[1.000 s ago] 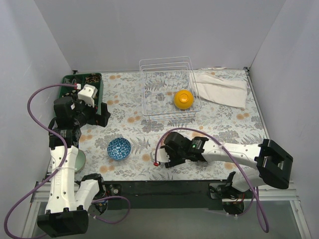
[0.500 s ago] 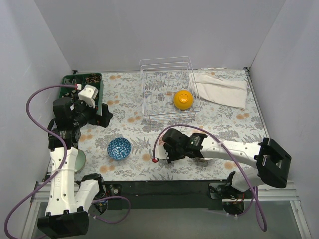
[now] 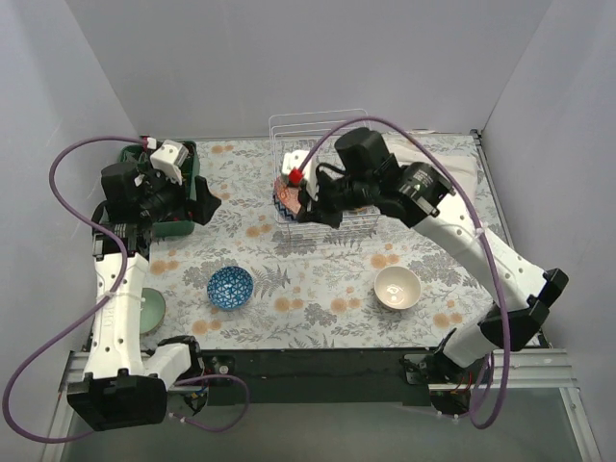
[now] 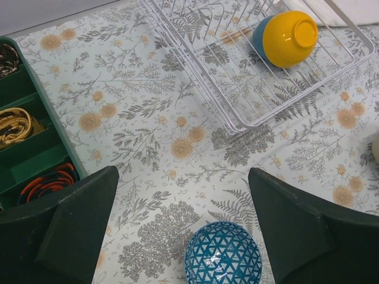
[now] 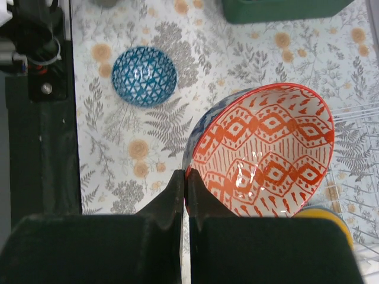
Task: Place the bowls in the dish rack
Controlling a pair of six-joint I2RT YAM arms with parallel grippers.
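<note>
Item under handling: the red-patterned round bowl (image 5: 260, 157), glossy inside, with a blue-patterned outer wall. It is judged to be glazed ceramic: rigid, fairly light, slick on the glaze, and liable to chip if knocked against wire. The rim is the sensible place to take it, with one finger inside and one outside.

The right gripper (image 5: 185, 177) has its fingers pressed together on that rim, at the bowl's lower-left edge in the wrist view. The bowl therefore hangs tilted from a single point and could swivel or slip.

In the overhead view the bowl is at upper centre of the frame, raised at the left front corner of the white wire dish rack (image 3: 322, 123). Whether it is over the rack or just outside it cannot be told. An orange-yellow bowl (image 4: 287, 38) lies on its side in the rack.

On the floral-covered table (image 3: 318, 279) stand three more:
- a blue-patterned bowl (image 3: 231, 287), lower left;
- a white bowl (image 3: 397, 287), lower right;
- a pale green bowl (image 3: 151, 310), partly hidden by the left arm.

The left gripper (image 4: 182, 177) hangs spread wide and empty at the left of the frame, beside the dark green compartment tray (image 4: 23, 154).

No brand, label or writing is legible anywhere.
</note>
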